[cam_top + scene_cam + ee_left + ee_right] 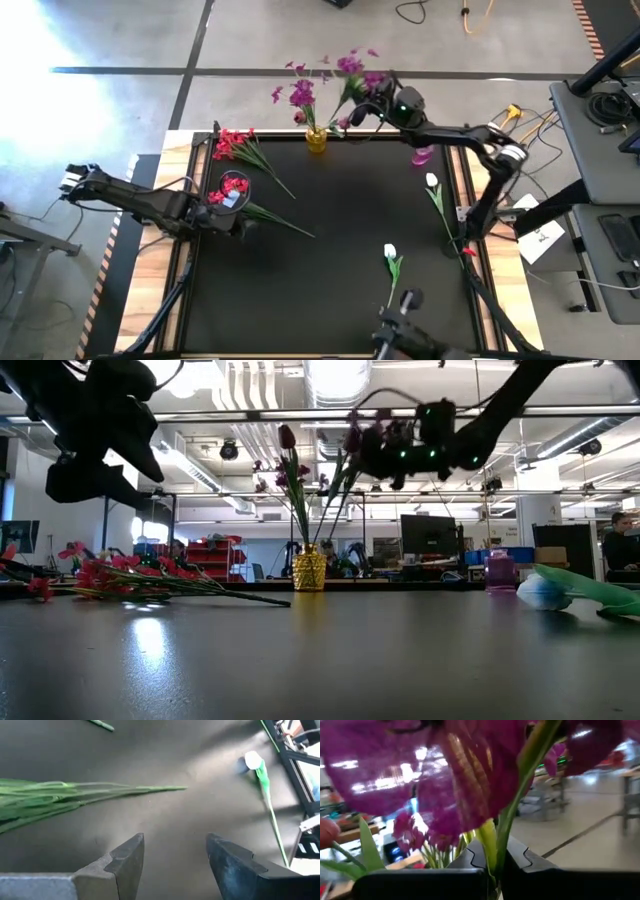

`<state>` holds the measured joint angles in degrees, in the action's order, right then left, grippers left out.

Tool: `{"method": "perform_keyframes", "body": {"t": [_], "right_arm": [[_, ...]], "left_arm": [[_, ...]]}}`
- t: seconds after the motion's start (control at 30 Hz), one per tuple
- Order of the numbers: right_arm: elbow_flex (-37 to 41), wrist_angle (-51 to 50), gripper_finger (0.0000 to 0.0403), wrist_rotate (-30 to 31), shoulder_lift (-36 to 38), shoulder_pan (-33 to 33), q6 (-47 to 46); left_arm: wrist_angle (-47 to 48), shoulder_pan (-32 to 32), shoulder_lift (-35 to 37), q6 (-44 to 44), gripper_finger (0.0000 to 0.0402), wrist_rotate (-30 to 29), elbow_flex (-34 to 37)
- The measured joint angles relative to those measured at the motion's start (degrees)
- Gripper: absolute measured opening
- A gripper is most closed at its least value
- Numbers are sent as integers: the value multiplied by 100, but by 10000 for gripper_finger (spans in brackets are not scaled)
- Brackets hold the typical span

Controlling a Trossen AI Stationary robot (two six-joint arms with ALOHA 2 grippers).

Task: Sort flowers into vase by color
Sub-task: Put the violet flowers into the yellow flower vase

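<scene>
1. R gripper point(372, 108) sits above the table's far edge, fingers pinched tight on the thin green stem of a magenta-purple artificial flower point(470, 785), next to the small gold vase point(316, 138).
2. That vase already holds purple blooms; I reckon the job now is seating this stem w/ them.
3. Do it well: bring the stem tip over the vase mouth, keep it near upright, lower before letting go.
4. Go easy, the vase looks light & tippy.
5. L gripper point(172, 855) hovers near the table's left edge, fingers spread, empty, over the red-pink flower clusters point(232, 190).
6. White tulip buds point(432, 181) lie by the right edge, a purple vase point(423, 155) near them.
</scene>
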<state>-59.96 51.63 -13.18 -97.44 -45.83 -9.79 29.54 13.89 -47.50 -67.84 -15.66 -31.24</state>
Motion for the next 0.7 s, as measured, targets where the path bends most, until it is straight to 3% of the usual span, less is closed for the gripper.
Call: {"method": "perform_keyframes", "body": {"t": [0.3, 0.53, 0.7], "right_arm": [[-1008, 332, 13, -1485, -994, -87, -614], [-1005, 94, 13, -1558, -1015, -98, -259], [-1003, 56, 13, -1950, -1083, 16, -216]], "left_arm": [[52, 4, 135, 42, 198, 319, -71], [191, -2, 181, 135, 198, 291, -63], [247, -13, 258, 160, 198, 273, -59]]}}
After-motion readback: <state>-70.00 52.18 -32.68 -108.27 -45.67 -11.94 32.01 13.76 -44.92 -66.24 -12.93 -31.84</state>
